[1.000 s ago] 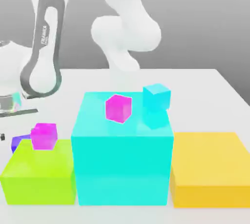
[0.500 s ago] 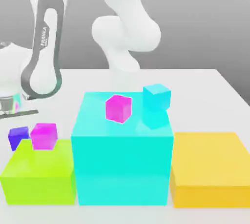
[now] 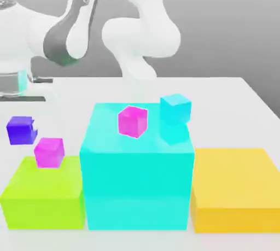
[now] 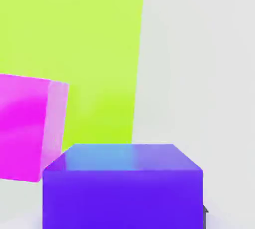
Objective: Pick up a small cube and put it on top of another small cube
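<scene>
The indigo cube (image 3: 22,130) hangs in the air above the white surface (image 3: 229,102), just off the lime block (image 3: 44,192) toward the exterior view's left, close under the hand camera. It seems carried, yet I cannot tell how the gripper stands. The nearest target is likely the magenta cube (image 3: 49,152) on the lime block. To do this well, centre the indigo cube squarely over it, keep its faces level and aligned, then lower slowly so the magenta cube is not nudged
</scene>
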Controlling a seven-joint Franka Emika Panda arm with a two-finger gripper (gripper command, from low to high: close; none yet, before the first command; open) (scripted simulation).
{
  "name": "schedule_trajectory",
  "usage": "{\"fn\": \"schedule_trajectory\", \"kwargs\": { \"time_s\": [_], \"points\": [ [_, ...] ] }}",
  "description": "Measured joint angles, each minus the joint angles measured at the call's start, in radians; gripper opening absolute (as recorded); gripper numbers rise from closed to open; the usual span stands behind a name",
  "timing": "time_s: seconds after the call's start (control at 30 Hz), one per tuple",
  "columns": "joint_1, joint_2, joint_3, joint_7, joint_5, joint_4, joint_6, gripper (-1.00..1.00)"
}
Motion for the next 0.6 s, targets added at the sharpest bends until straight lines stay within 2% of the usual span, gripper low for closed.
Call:
{"fn": "schedule_trajectory", "kwargs": {
  "time_s": [0.3,0.37,0.47,0.5,0.6],
  "points": [
    [0.026,-0.153,0.100,0.225,0.077,0.000,-0.161,-1.00],
    [0.032,-0.139,0.107,0.243,0.094,-0.011,-0.138,-1.00],
    [0.039,-0.061,0.099,0.241,0.106,-0.043,-0.030,-1.00],
    [0.039,-0.033,0.098,0.239,0.109,-0.054,0.009,1.00],
    [0.039,-0.033,0.098,0.239,0.109,-0.054,0.009,1.00]
  ]
}}
